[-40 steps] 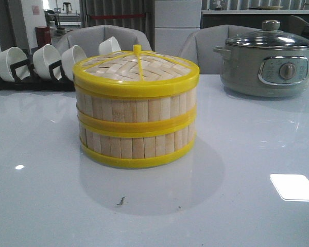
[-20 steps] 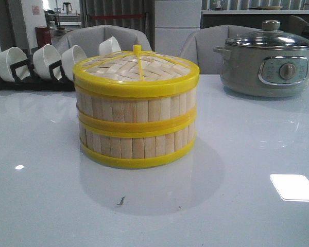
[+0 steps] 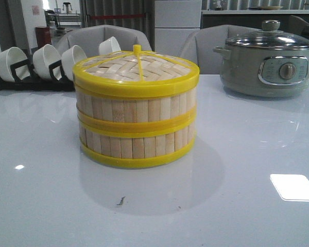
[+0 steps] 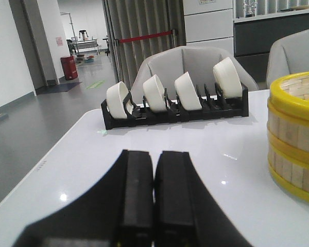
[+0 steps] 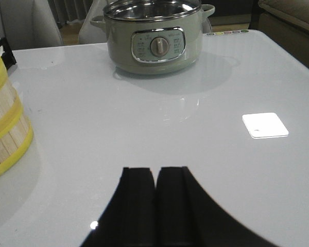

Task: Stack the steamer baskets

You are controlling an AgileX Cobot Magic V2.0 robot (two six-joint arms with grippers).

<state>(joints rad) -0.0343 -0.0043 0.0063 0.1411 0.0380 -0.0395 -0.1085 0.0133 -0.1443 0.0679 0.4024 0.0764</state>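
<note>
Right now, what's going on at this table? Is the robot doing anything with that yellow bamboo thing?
Nothing is being handled at this moment. The two steamer baskets already sit stacked on the white table, with the woven lid on top. The left hand and the right hand are both shut and empty, low over the table, one on either side of the stack. A rack of white bowls and a grey-green electric pot stand behind.

Front view: low, level, close to glossy white surface (image 3: pixel 247 216), facing forward. Left wrist view: low behind black left pincer (image 4: pixel 153 175), toward white bowls in black rack (image 4: pixel 175 100). Right wrist view: toward grey-green electric pot with glass lid (image 5: pixel 153 36). All share yellow-rimmed bamboo steamer stack (image 3: pixel 137 110).
</note>
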